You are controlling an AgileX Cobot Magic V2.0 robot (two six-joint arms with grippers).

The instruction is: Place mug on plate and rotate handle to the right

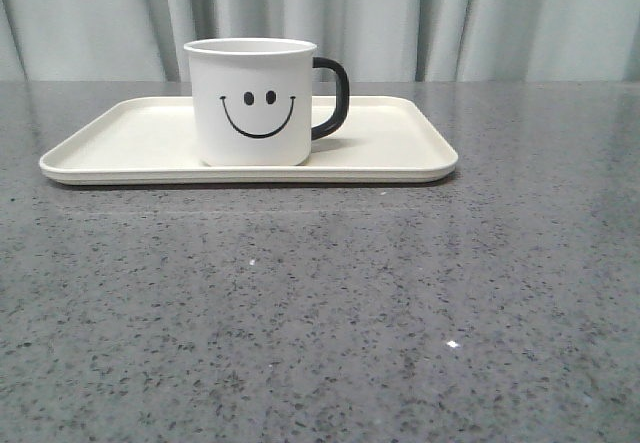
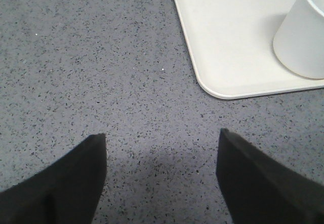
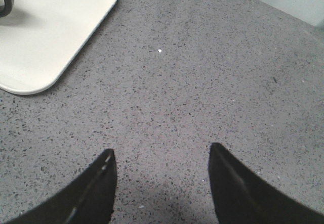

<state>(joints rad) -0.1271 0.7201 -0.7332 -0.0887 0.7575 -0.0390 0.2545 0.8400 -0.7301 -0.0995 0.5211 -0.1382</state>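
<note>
A grey speckled tabletop [image 1: 320, 313] is backed by pale curtains [image 1: 500, 13]. The left gripper [image 2: 161, 155] is held agape, empty. The mug [image 1: 253, 101] is seen upright on the plate [image 1: 120, 133], handle [image 1: 333, 97] rightward. The right gripper [image 3: 161, 163] is likewise spread, empty.

The white mug [image 1: 254, 103] (black smiley facing the camera) stands upright on the cream plate [image 1: 120, 138], left of its centre, its black handle [image 1: 333, 98] pointing right.

Each pincer [image 2: 161, 148] [image 3: 161, 155] shows two black, tapering, seemingly matte fingers.
</note>
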